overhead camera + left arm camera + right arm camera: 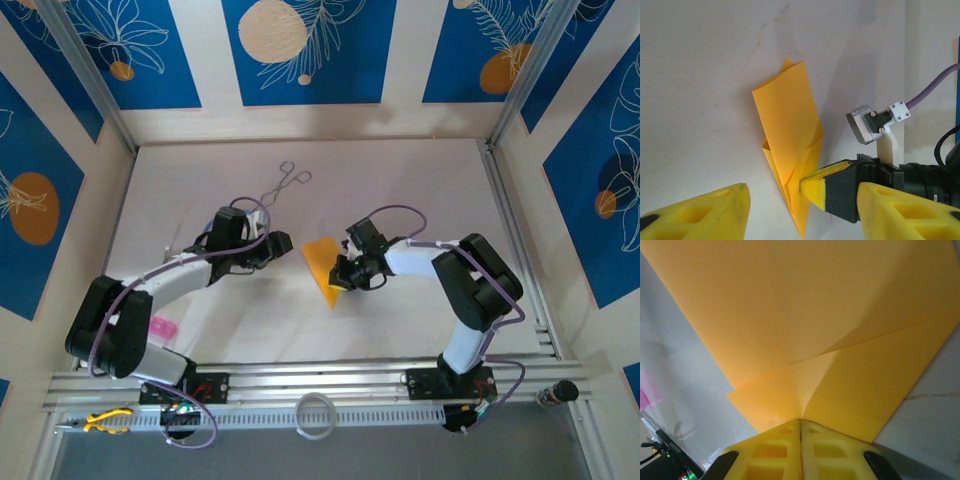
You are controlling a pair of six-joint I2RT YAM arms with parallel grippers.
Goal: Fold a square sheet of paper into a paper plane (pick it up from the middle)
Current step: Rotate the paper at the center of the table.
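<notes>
From above, we see the right tool [341, 272] closed on the half-folded paper plane [322, 262] near its pointed end. The left tool [281, 245] stands near the right tool, jaws apart and empty. The left wrist view gives thin paper rising beside the right tool. In the right wrist view, layered folds: light, easily crushed, we judge, best held at thick creases.

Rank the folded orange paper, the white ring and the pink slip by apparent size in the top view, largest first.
1. Folded orange paper: clearly the largest.
2. White ring: smaller than the paper.
3. Pink slip: clearly the smallest.
</notes>
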